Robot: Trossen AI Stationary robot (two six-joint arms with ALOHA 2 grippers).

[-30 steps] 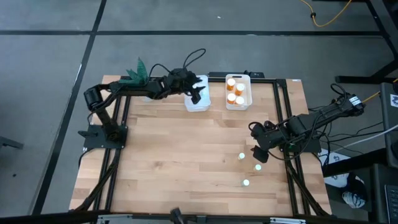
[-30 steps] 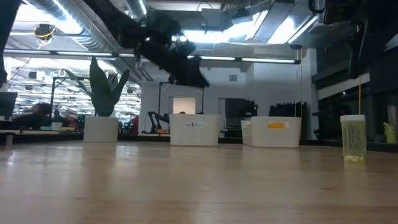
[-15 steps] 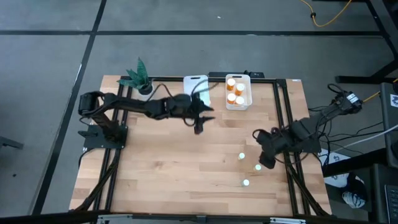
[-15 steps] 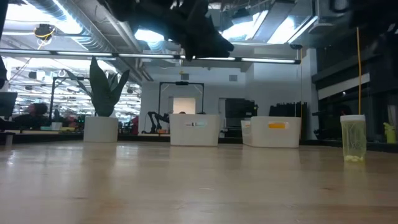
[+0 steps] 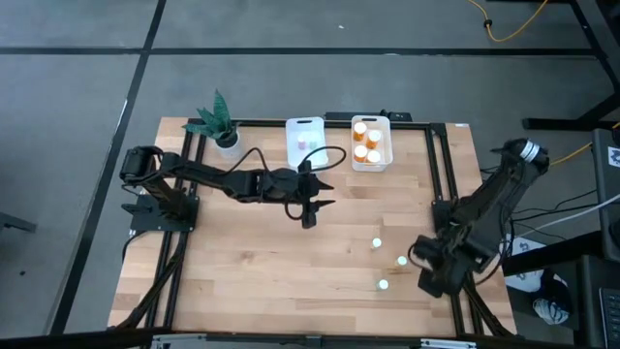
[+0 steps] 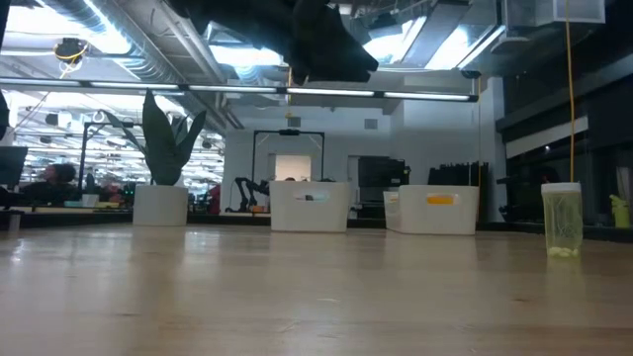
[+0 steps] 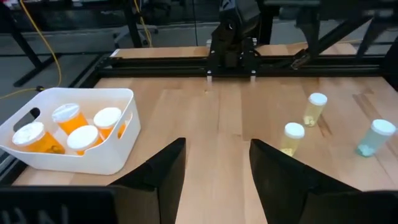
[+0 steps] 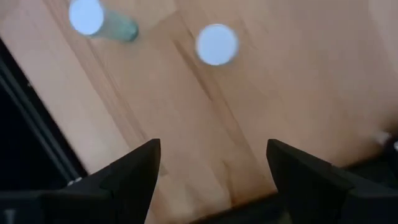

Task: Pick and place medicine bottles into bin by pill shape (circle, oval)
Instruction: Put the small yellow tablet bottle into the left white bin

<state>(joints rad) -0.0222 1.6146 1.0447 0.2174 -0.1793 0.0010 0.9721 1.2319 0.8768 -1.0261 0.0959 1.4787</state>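
Three small pale bottles with white caps stand upright on the table's right half (image 5: 377, 243), (image 5: 401, 260), (image 5: 384, 285); they also show in the left wrist view (image 7: 315, 109), (image 7: 292, 137), (image 7: 375, 137). Four orange bottles (image 7: 68, 129) stand in the right white bin (image 5: 371, 160). My left gripper (image 5: 310, 211) is open and empty above the table's middle, left of the small bottles. My right gripper (image 5: 429, 283) is open and empty at the right rail, right of the nearest small bottle; its wrist view shows two caps (image 8: 216, 44), (image 8: 86, 15) from above.
A second white bin (image 5: 306, 155) stands left of the orange-bottle bin at the far edge. A potted green plant (image 5: 219, 124) stands at the far left. Black frame rails (image 5: 438, 174) run along the table's sides. Bare wood lies across the middle and near left.
My left gripper has gone from over the left white bin toward the table's near edge and hangs over the table's middle. My right gripper has drawn back from the small bottles toward the near edge and the right rail. The bottles have stayed in place.
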